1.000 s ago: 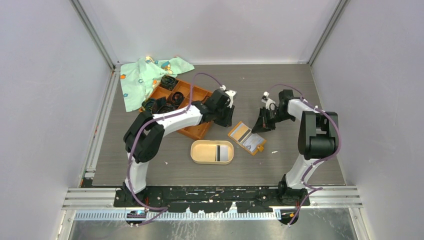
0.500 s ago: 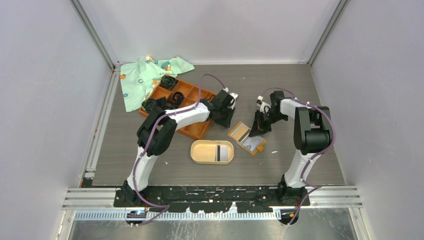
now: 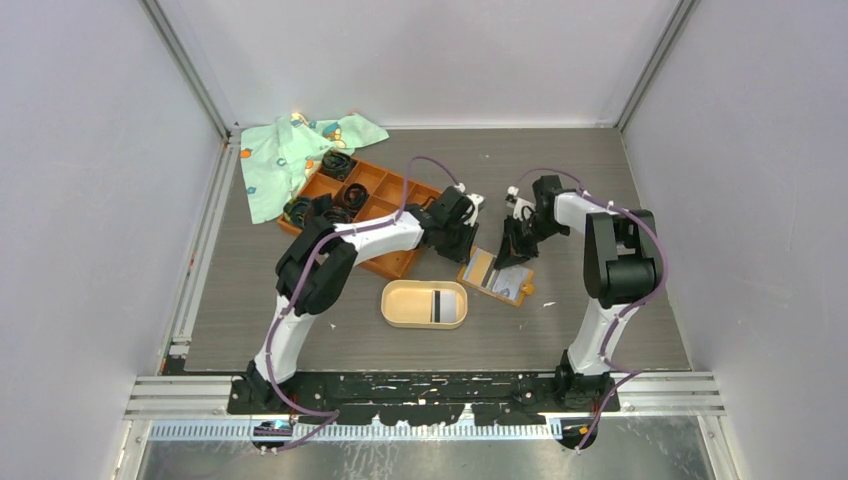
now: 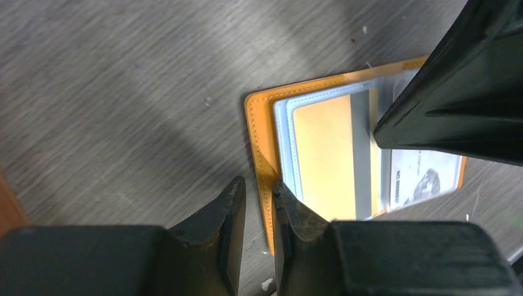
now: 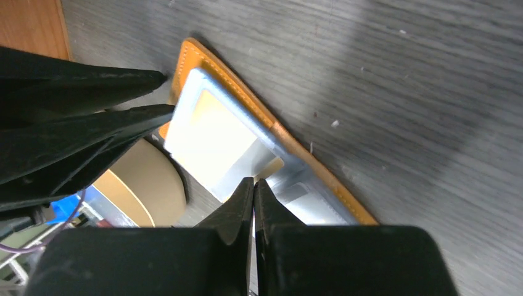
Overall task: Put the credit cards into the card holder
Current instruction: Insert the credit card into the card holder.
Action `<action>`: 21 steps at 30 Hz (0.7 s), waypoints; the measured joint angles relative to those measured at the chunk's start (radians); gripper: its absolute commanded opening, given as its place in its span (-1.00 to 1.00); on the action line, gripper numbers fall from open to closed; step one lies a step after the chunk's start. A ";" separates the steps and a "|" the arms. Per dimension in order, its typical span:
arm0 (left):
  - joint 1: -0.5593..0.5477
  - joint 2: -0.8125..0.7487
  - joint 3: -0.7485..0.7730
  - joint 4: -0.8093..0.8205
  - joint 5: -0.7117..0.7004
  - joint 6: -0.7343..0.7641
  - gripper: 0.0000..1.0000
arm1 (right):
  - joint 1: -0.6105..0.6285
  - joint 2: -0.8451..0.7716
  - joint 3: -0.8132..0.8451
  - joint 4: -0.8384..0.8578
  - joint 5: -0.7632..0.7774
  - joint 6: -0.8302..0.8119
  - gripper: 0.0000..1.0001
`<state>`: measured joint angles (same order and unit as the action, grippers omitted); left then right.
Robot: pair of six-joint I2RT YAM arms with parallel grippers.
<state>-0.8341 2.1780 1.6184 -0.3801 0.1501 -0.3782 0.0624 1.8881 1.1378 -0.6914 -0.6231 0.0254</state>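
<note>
The beige oval card holder [image 3: 400, 305] lies at the front centre with one card [image 3: 437, 303], dark-striped, inside it. To its right the orange wallet [image 3: 478, 268] lies open. Its clear pockets hold a yellow credit card [image 4: 324, 154] with a grey stripe and a white printed card [image 4: 419, 179]. My left gripper [image 4: 259, 188] stands over the wallet's left border [image 4: 258, 132], jaws a narrow gap apart, and the orange edge shows in that gap. My right gripper [image 5: 253, 182] is shut, tips down on the clear pocket at the yellow card's [image 5: 206, 132] end. The holder's rim [image 5: 142, 179] shows just beyond.
An orange grid tray [image 3: 385, 190] with black coiled bands [image 3: 335, 163] sits behind the left arm, close to its forearm. A green patterned cloth [image 3: 285, 150] lies at the back left. The two grippers [image 3: 463, 250] [image 3: 513, 258] stand close together over the wallet.
Both grippers have closed in on the wallet: the left moved down to its left edge, the right moved down onto its pockets. The wallet has shifted slightly.
</note>
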 measured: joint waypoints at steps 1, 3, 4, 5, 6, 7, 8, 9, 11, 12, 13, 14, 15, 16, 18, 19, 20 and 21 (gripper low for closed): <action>-0.004 -0.003 -0.008 0.010 0.004 -0.008 -0.53 | -0.002 -0.010 0.001 -0.005 0.003 -0.017 -0.83; -0.011 -0.011 -0.024 0.024 0.010 -0.017 -0.53 | -0.005 -0.053 0.001 -0.021 0.014 -0.053 -0.81; -0.015 -0.015 -0.031 0.028 0.012 -0.024 -0.53 | -0.006 -0.092 -0.001 -0.027 0.024 -0.076 -0.78; -0.019 -0.019 -0.039 0.031 0.015 -0.032 -0.53 | -0.006 -0.144 -0.005 -0.027 0.032 -0.097 -0.74; -0.023 -0.022 -0.043 0.032 0.019 -0.036 -0.53 | -0.008 -0.209 -0.011 -0.025 0.040 -0.118 -0.62; -0.028 -0.023 -0.044 0.032 0.024 -0.040 -0.52 | -0.008 -0.270 -0.020 -0.017 0.043 -0.135 -0.41; -0.034 -0.023 -0.044 0.032 0.029 -0.044 -0.52 | -0.008 -0.350 -0.032 -0.008 0.048 -0.155 -0.19; -0.043 -0.023 -0.044 0.032 0.034 -0.051 -0.52 | -0.009 -0.438 -0.050 0.011 0.050 -0.174 0.07; -0.063 -0.023 -0.044 0.031 0.035 -0.061 -0.50 | -0.016 -0.608 -0.103 0.066 0.039 -0.220 0.50; -0.074 -0.023 -0.044 0.032 0.034 -0.065 -0.48 | -0.022 -0.671 -0.126 0.080 0.026 -0.234 0.64; -0.082 -0.024 -0.046 0.035 0.033 -0.068 -0.48 | -0.034 -0.734 -0.160 0.114 -0.006 -0.259 0.74; -0.091 -0.032 -0.062 0.053 0.025 -0.076 -0.48 | -0.048 -0.778 -0.198 0.140 -0.048 -0.278 0.77; -0.097 -0.045 -0.083 0.064 0.017 -0.084 -0.47 | -0.061 -0.806 -0.228 0.155 -0.086 -0.291 0.77; -0.106 -0.068 -0.118 0.077 0.007 -0.088 -0.46 | -0.077 -0.817 -0.257 0.161 -0.127 -0.304 0.74; -0.116 -0.129 -0.192 0.096 -0.012 -0.096 -0.43 | -0.095 -0.779 -0.278 0.148 -0.173 -0.312 0.50; -0.118 -0.167 -0.226 0.105 -0.020 -0.100 -0.42 | -0.100 -0.738 -0.277 0.142 -0.183 -0.312 0.39; -0.117 -0.205 -0.258 0.118 -0.028 -0.104 -0.39 | -0.104 -0.683 -0.271 0.132 -0.182 -0.307 0.28; -0.115 -0.248 -0.292 0.140 -0.035 -0.108 -0.37 | -0.106 -0.628 -0.262 0.117 -0.180 -0.297 0.16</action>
<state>-0.9493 1.9301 1.3266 -0.2401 0.1150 -0.4858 -0.0437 1.2602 0.8753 -0.5747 -0.8028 -0.2718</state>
